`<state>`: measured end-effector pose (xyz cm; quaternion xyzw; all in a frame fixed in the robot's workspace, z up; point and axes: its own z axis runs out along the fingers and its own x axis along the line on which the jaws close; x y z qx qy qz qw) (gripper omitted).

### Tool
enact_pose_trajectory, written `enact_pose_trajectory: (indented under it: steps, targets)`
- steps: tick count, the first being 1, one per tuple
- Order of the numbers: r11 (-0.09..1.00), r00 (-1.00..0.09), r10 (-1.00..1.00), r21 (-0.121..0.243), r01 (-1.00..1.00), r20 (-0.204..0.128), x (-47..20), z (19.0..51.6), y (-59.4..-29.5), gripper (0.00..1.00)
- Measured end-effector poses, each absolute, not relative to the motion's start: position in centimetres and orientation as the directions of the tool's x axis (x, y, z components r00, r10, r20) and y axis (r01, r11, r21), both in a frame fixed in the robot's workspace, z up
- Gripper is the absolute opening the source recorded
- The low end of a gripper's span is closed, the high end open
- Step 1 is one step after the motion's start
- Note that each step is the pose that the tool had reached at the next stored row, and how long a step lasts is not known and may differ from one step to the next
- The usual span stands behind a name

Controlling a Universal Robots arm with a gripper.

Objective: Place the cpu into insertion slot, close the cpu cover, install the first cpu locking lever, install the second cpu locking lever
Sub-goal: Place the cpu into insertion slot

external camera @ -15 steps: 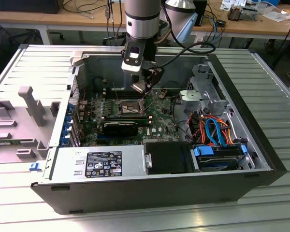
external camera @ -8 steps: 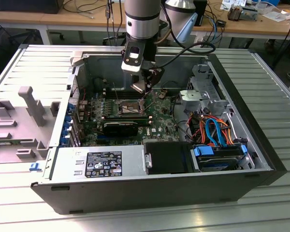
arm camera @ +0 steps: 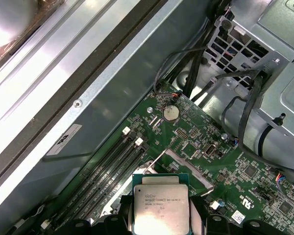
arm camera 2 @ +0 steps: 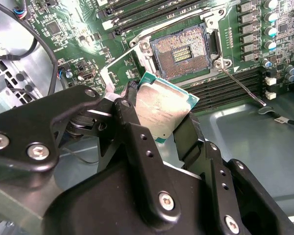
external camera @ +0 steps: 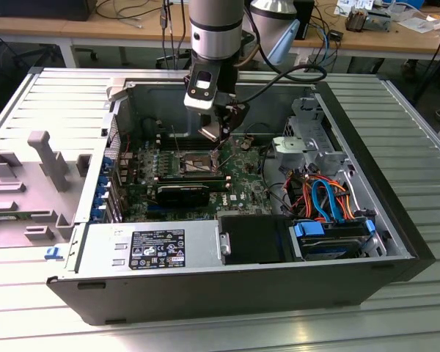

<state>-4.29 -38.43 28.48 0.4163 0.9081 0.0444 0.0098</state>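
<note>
Second wrist view: gripper point(arm camera 2: 158, 108) was clamped on the cpu point(arm camera 2: 162, 113), with a black finger point(arm camera 2: 130, 125) on each of two opposite edges. The chip sat tilted, its silver top toward the camera. I saw it held in the air just beside the insertion slot point(arm camera 2: 181, 53), not touching it. The slot was bare with its contact field exposed. One thin wire locking lever point(arm camera 2: 242, 85) stuck out free from the socket corner, across the memory slots point(arm camera 2: 225, 90).

First wrist view: the chip's printed top faced up between the fingers. Beyond it the cpu cover point(arm camera: 188, 165) stood swung up off the socket, with green motherboard point(arm camera: 245, 171) visible through its cutout.

Exterior view: the arm reached down into the open computer case point(external camera: 396, 220), which lay on a slatted metal table point(external camera: 414, 110). The gripper hung over the socket area, toward the far side of the board. I could just make out the chip from there.
</note>
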Motion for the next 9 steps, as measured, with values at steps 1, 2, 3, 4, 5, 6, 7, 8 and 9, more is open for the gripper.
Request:
enact_pose_trajectory:
  steps: [1, 2, 3, 4, 5, 6, 7, 8, 9]
  targets:
    - [0.649, -0.653, 0.757, 0.089, 0.755, 0.019, -4.29, 28.47, -38.43, 0.55]
    - [0.648, -0.652, 0.758, 0.089, 0.756, 0.019, -4.29, 28.45, -38.43, 0.55]
    - [0.647, -0.651, 0.759, 0.089, 0.757, 0.019, -4.29, 28.43, -38.43, 0.55]
    - [0.647, -0.651, 0.759, 0.089, 0.757, 0.019, -4.29, 28.42, -38.43, 0.55]
    - [0.646, -0.65, 0.76, 0.089, 0.758, 0.019, -4.29, 28.42, -38.43, 0.55]
    - [0.646, -0.649, 0.76, 0.089, 0.758, 0.019, -4.29, 28.4, -38.43, 0.55]
    - [0.645, -0.649, 0.761, 0.089, 0.759, 0.019, -4.29, 28.4, -38.43, 0.55]
    - [0.643, -0.647, 0.762, 0.089, 0.761, 0.019, -4.29, 28.35, -38.43, 0.55]
    - [0.642, -0.645, 0.764, 0.089, 0.762, 0.019, -4.29, 28.32, -38.43, 0.55]
